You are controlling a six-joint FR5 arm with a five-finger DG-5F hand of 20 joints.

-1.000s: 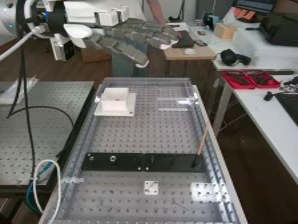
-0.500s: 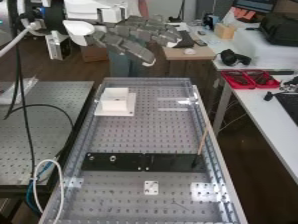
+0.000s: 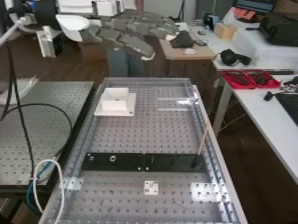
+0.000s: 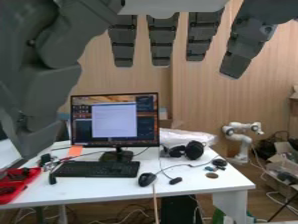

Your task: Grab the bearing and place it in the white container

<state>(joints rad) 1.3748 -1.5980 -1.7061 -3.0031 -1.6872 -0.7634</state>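
The white container [image 3: 115,100] sits upright on a flat white plate [image 3: 129,111], towards the far end of the perforated counter [image 3: 133,132] and nearer its left edge. Whether the bearing lies inside its walls I cannot tell.

The hand [image 3: 133,30] hangs raised above the white container in the high view, well apart from it. Its fingers [image 3: 126,43] are straight, spread and empty, touching nothing. In the wrist view the hand [image 4: 124,40] has clear gaps from one finger to the next, and the thumb [image 4: 50,75] stands well off to the side.

Closer to the camera than the white container, the black bar [image 3: 174,162] lies across the counter. On its left end stand the smaller nut [image 3: 91,157] and the larger nut [image 3: 113,158], near each other but apart. Between white container and bar runs a broad, flat stretch of holes. The nearest raised edge to the white container is the left rail [image 3: 87,120]; the right rail [image 3: 211,137] is farther away, with a thin wooden stick [image 3: 203,141] leaning up beside it. A small white square plate [image 3: 151,188] lies past the bar from the white container. Well off to the white container's right, past the rail, red trays [image 3: 251,80] rest on a white desk [image 3: 256,107].
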